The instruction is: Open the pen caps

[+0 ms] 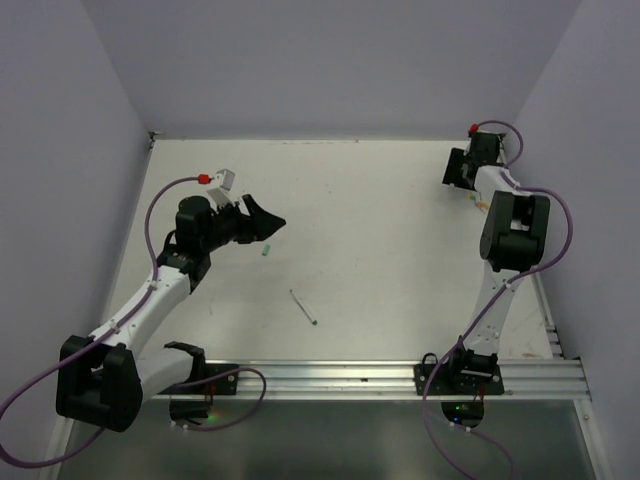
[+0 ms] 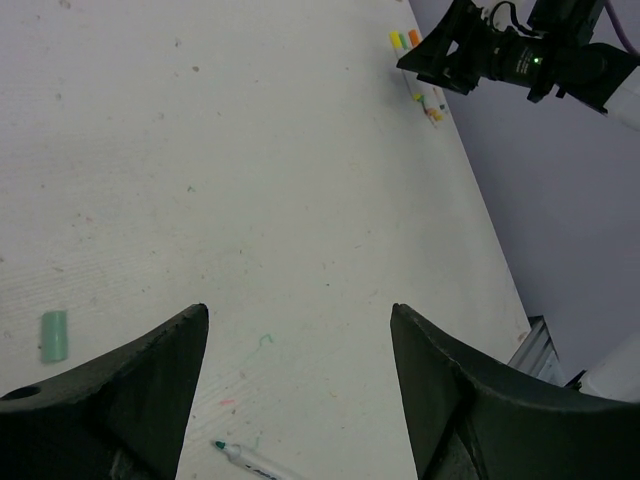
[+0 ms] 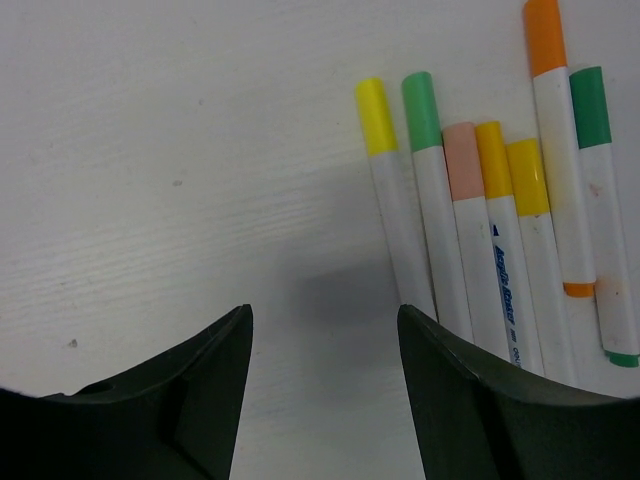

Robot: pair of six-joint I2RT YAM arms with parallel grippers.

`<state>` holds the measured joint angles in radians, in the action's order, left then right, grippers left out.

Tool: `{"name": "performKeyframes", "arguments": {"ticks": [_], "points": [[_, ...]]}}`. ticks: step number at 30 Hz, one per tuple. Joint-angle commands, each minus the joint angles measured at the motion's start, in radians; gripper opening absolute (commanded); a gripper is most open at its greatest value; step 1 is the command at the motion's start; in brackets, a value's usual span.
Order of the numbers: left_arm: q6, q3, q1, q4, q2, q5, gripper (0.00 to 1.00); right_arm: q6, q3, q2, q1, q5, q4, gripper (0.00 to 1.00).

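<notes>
White tabletop (image 1: 400, 220), both jaws apart and empty; coloured plastic pen caps (image 3: 421, 110) sit on white-barrelled pens (image 3: 445, 250) at right of the right wrist view, so I'd centre the right gripper (image 3: 322, 335) on one barrel, then have the left gripper (image 2: 300, 325) pull its cap straight off.

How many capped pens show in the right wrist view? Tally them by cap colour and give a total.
Yellow caps: 2
Green caps: 2
Orange caps: 2, one of them paler
Pink cap: 1
Total: 7
</notes>
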<state>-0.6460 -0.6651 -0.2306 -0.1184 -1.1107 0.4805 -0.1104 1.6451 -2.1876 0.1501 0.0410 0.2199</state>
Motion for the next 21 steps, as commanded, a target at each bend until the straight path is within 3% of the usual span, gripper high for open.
{"name": "performKeyframes", "arguments": {"ticks": [1,21], "points": [[-0.009,0.001,-0.004,-0.046,0.009,0.035,0.76,0.017,0.044,-0.011,0.012,-0.009,0.024,0.63],[-0.020,0.005,-0.004,-0.050,0.009,0.053,0.77,0.017,0.079,-0.046,0.032,-0.020,0.081,0.60]]}}
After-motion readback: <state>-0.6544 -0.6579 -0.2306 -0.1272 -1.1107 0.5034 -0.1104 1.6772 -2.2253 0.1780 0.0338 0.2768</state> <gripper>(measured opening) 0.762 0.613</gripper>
